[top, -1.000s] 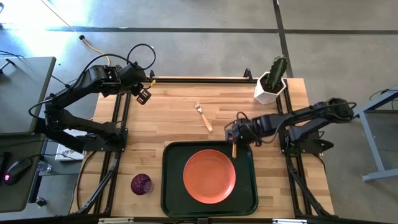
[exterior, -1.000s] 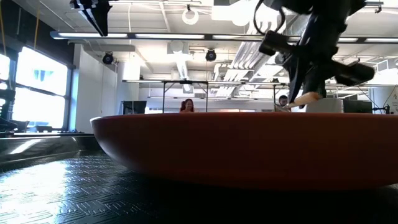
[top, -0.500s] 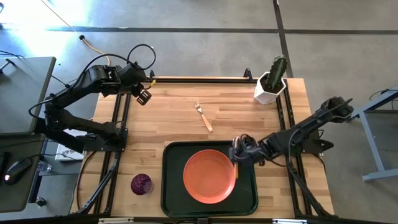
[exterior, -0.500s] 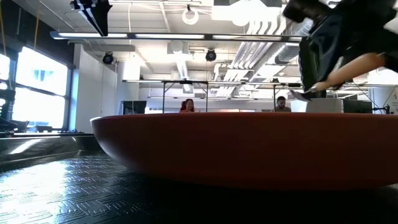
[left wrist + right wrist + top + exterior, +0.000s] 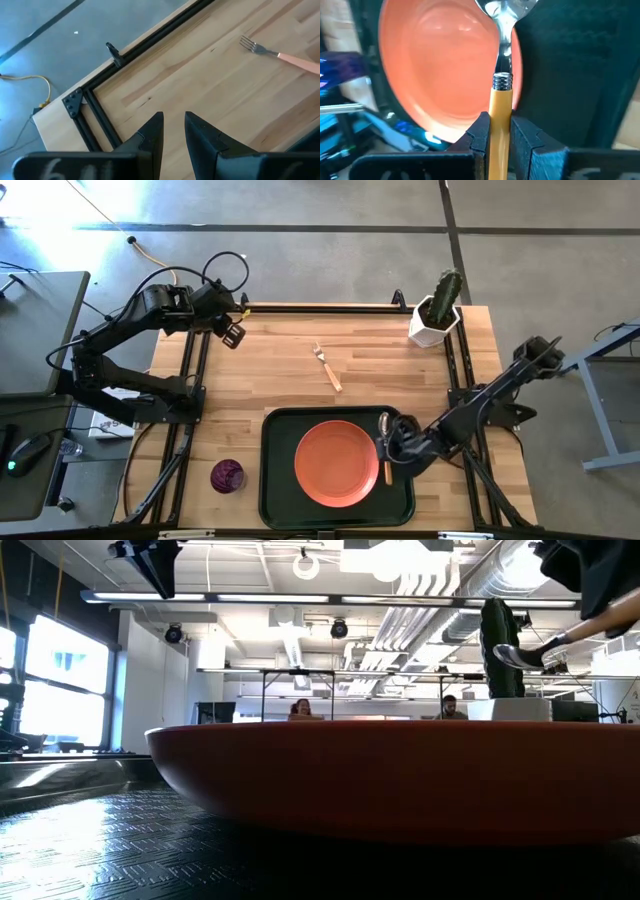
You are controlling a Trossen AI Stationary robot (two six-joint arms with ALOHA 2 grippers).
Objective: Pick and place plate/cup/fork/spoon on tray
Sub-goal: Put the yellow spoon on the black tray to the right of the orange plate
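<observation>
The spoon sat pinched by its wooden handle in the right end effector, bowl pointing ahead over the tray. The plate lay in the tray just beside that end effector. The fork lay on the bench, well apart. The cup stood beyond the tray's left side. The left end effector, slightly spread, hung over a bench corner.

Right gripper clamps the spoon by its wooden handle, bowl out over the plate edge; plate sits on the tray.
</observation>
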